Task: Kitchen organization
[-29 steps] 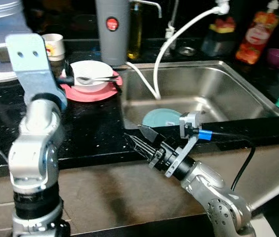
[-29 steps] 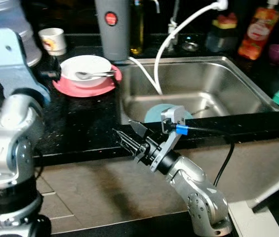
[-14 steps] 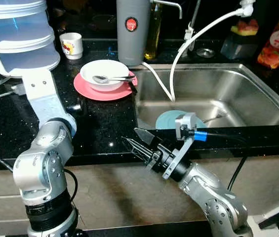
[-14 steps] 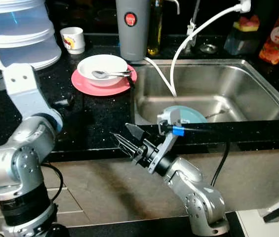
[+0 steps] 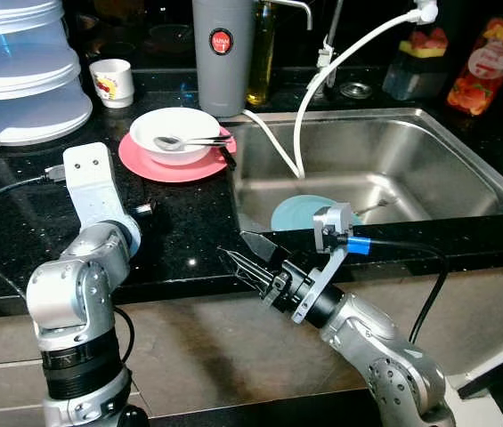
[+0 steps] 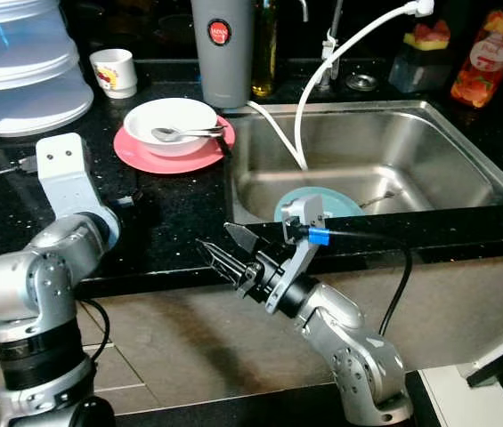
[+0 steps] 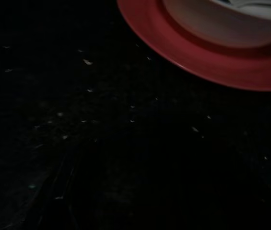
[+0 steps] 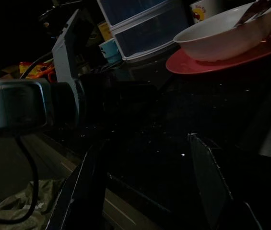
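Observation:
A white bowl (image 5: 175, 134) with a spoon (image 5: 182, 140) in it sits on a red plate (image 5: 171, 165) on the black counter (image 5: 180, 231), left of the sink (image 5: 385, 160). A teal plate (image 5: 300, 212) lies in the sink's near part. My right gripper (image 5: 244, 253) is open and empty, hovering at the counter's front edge and pointing left; its black fingers (image 8: 85, 191) frame bare counter. My left arm (image 5: 91, 191) rests over the counter, with the left gripper (image 5: 144, 210) a short way before the red plate (image 7: 212, 62).
A grey flask (image 5: 223, 53), an oil bottle (image 5: 262, 53) and a small cup (image 5: 111, 82) stand behind the plate. Clear plastic drawers (image 5: 20, 80) fill the back left. A white hose (image 5: 322, 80) hangs into the sink. A soap bottle and a sponge holder stand at the back right.
The camera has shifted. My left arm has come down from beside the red plate. The right gripper holds its place at the edge.

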Controlling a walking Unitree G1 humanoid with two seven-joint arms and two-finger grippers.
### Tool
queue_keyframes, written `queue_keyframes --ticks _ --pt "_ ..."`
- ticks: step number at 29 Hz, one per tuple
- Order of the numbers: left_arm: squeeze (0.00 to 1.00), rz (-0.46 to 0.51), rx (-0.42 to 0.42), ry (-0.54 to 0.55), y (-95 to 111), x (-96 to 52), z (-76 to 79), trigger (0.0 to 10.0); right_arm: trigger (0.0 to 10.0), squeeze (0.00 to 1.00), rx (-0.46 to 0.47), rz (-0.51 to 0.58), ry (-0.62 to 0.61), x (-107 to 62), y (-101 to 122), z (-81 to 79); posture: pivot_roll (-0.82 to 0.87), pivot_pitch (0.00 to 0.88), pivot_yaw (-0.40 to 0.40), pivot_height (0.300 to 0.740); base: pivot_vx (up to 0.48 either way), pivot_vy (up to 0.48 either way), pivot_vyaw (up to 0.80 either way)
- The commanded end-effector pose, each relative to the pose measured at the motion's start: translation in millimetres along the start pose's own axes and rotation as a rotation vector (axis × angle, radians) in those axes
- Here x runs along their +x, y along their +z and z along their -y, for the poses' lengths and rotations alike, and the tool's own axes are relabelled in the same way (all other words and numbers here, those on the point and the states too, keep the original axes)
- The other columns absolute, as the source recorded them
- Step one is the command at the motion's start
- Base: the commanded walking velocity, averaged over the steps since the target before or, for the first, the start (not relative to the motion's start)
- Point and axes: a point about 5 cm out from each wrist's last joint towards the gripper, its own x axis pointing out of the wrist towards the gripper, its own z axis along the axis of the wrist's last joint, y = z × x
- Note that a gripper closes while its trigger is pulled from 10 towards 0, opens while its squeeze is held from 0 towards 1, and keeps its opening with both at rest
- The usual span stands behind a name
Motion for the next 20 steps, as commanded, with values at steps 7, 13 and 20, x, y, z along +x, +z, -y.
queue_keyframes --ticks 7,13,20 --pt "0.00 -0.117 0.057 -0.014 -11.0 8.6 -7.3 10.0 10.0 0.00 0.004 -0.031 -0.015 -3.5 -1.9 -0.2 0.12 0.005 -0.035 0.740 0.000 0.000 0.00" --pt "0.00 -0.234 0.084 -0.042 -26.9 8.2 -13.7 9.9 10.0 0.00 0.004 -0.044 -0.032 -4.4 -2.5 0.8 0.11 0.015 -0.034 0.740 0.000 0.000 0.00" --pt "0.00 -0.262 0.075 -0.049 -31.6 7.6 -19.7 0.0 10.0 0.00 0.005 -0.053 -0.048 -4.5 -2.6 1.6 0.11 0.022 -0.031 0.740 0.000 0.000 0.00"
